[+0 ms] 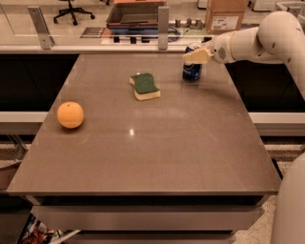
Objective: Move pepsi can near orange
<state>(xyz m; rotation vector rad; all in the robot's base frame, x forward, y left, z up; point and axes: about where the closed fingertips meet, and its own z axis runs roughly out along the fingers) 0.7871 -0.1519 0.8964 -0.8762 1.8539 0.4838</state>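
The pepsi can (191, 71) is blue and stands upright at the far right of the brown table (152, 143). My gripper (196, 56) reaches in from the right on a white arm and is closed around the can's top, its silver lid showing above the finger. The orange (70, 115) lies near the table's left edge, far from the can. The can's base looks level with the table top.
A green-and-yellow sponge (145, 86) lies between the can and the orange, toward the far side. A cardboard box (226, 14) and a counter stand behind the table. My white arm (267, 38) spans the far right corner.
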